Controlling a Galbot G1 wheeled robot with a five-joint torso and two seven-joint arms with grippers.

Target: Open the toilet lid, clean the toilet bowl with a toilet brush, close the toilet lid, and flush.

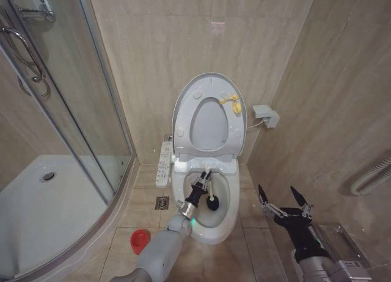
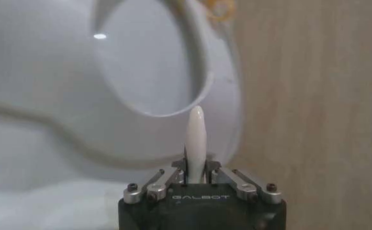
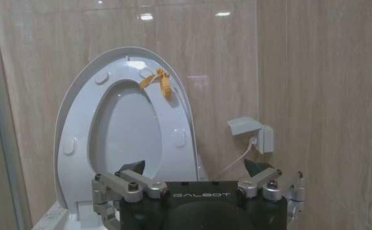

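The toilet lid point(image 1: 204, 85) stands upright against the wall with the white seat ring point(image 1: 183, 123) raised in front of it; a yellow loop tag point(image 1: 231, 104) hangs at its top. Below lies the toilet bowl point(image 1: 227, 193), open. My left gripper point(image 1: 203, 179) hangs over the bowl, shut on the toilet brush's white handle point(image 2: 196, 134), with the dark brush head point(image 1: 212, 203) down inside the bowl. My right gripper point(image 1: 284, 199) waits open to the right of the toilet, above the floor, facing the raised lid point(image 3: 77, 120).
A red cup-shaped holder point(image 1: 140, 240) sits on the floor left of the toilet, near a floor drain point(image 1: 161, 202). The glass shower enclosure point(image 1: 73, 111) and its tray point(image 1: 36, 209) take up the left. A control panel point(image 1: 164, 163) and a wall socket point(image 1: 266, 116) flank the toilet.
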